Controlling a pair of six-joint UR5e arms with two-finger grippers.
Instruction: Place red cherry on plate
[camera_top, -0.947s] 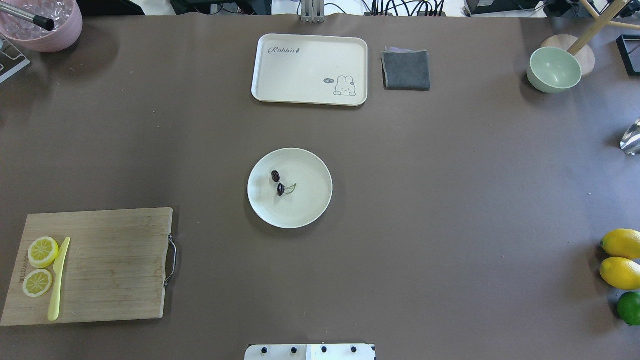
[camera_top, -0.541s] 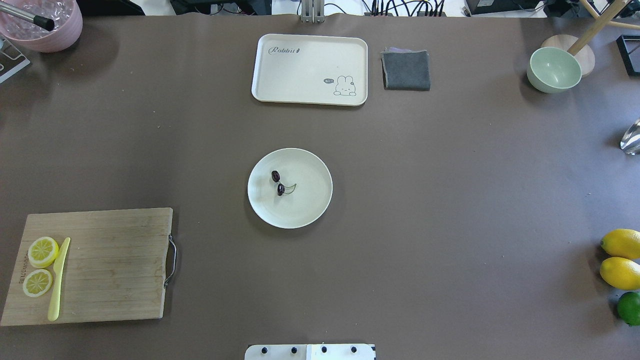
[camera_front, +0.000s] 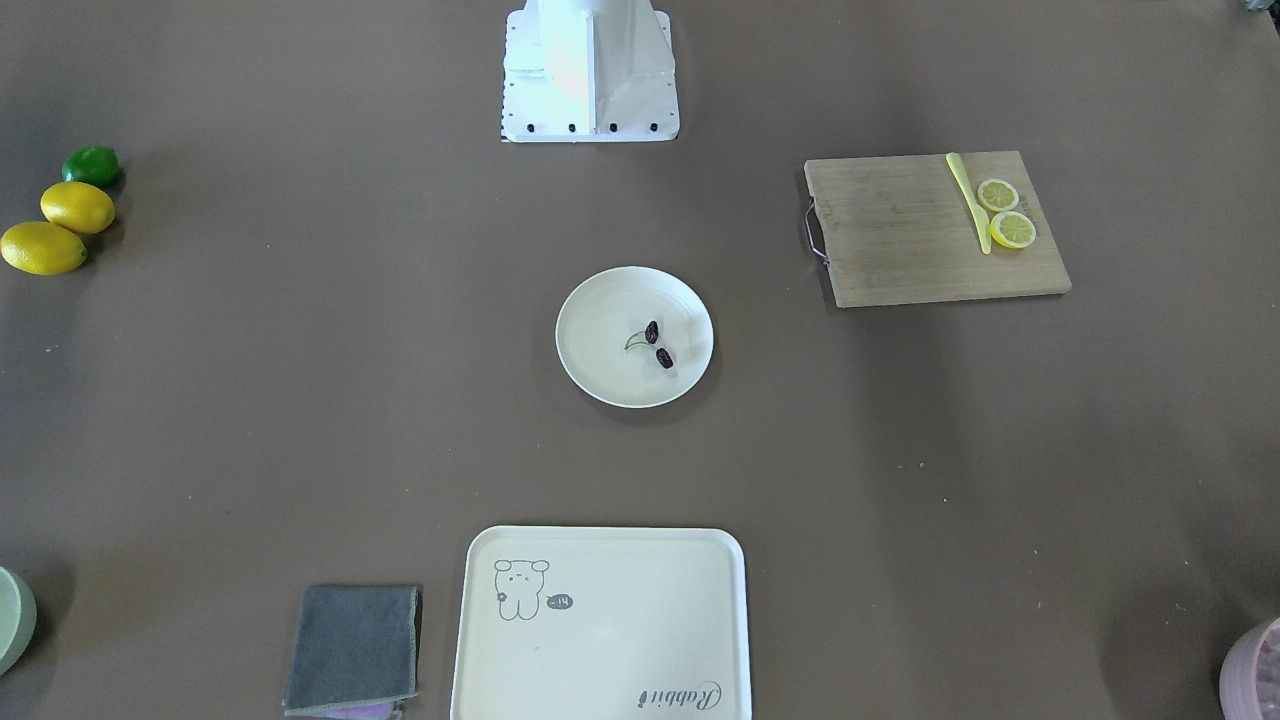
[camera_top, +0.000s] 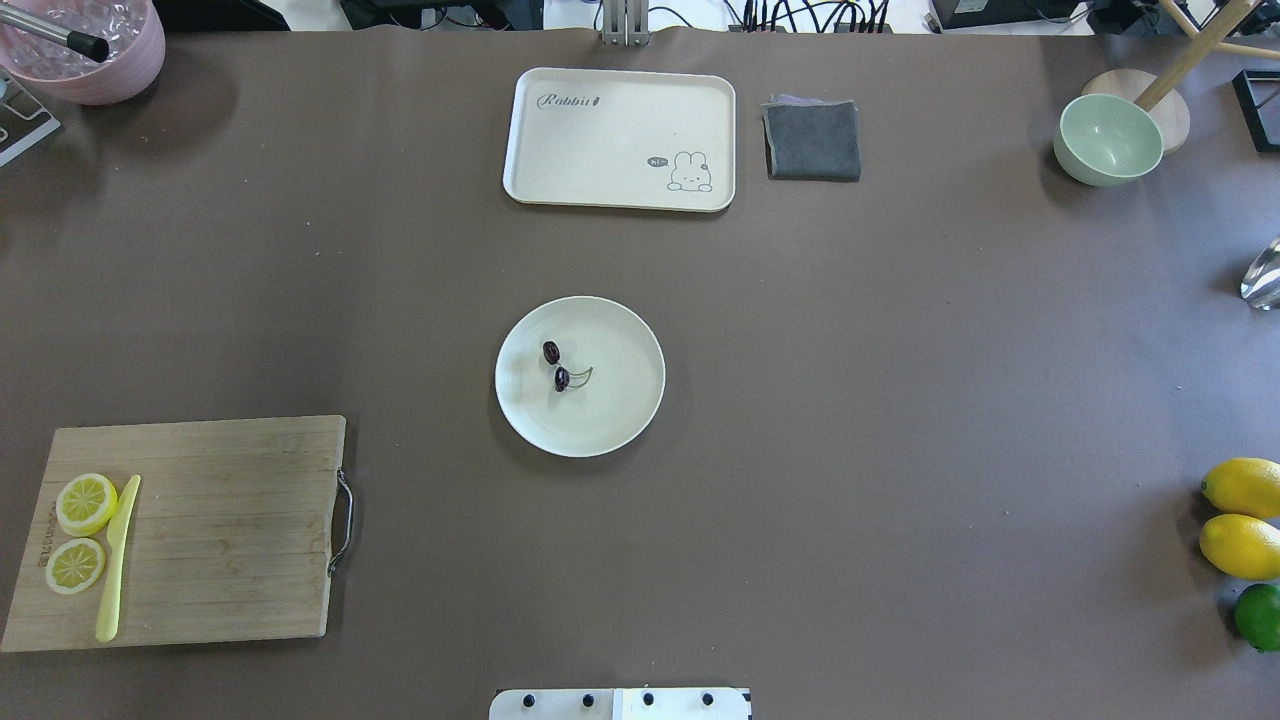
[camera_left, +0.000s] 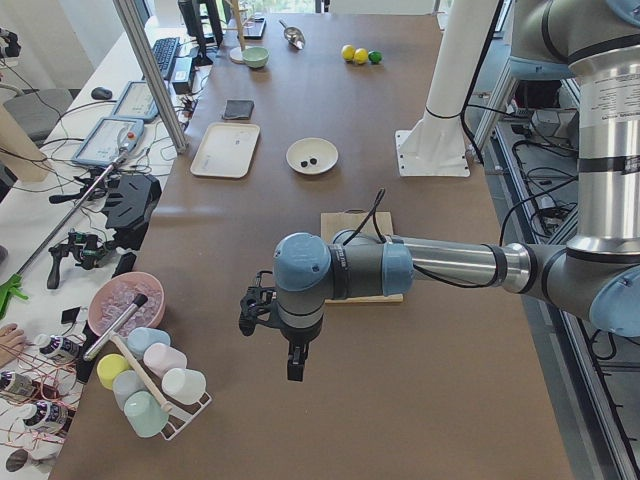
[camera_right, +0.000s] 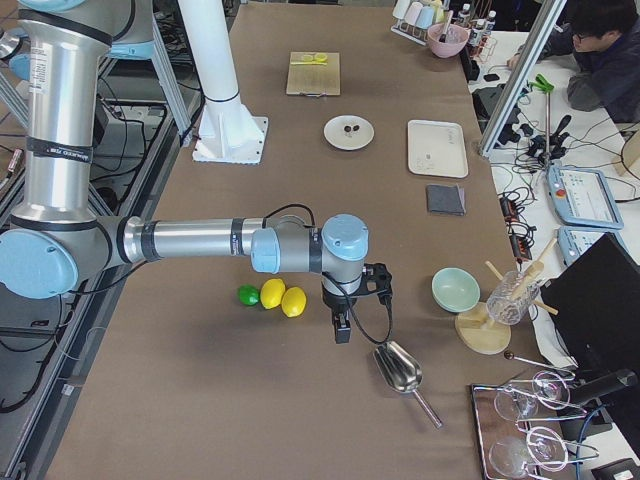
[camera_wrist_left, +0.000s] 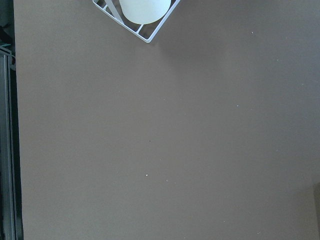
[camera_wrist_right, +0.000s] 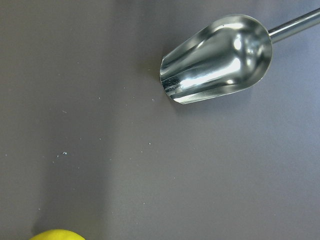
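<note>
The red cherry (camera_top: 562, 378), a pair of tiny dark fruits on a green stem, lies on the round cream plate (camera_top: 620, 405) at the table's middle. It also lies at the centre there in the front-facing view as the cherry (camera_front: 665, 357) on the plate (camera_front: 600, 375). Neither gripper is near it. The left gripper (camera_left: 292, 368) hangs over bare table at the robot's far left end, near a cup rack. The right gripper (camera_right: 342, 331) hangs at the far right end, beside the lemons. Both show only in side views, so I cannot tell whether they are open or shut.
A rabbit tray (camera_top: 620, 138) and grey cloth (camera_top: 812, 140) lie beyond the plate. A cutting board (camera_top: 200, 530) with lemon slices and a yellow knife is front left. Lemons (camera_top: 1242, 518), a lime, a green bowl (camera_top: 1108, 140) and a metal scoop (camera_wrist_right: 217, 57) stand right.
</note>
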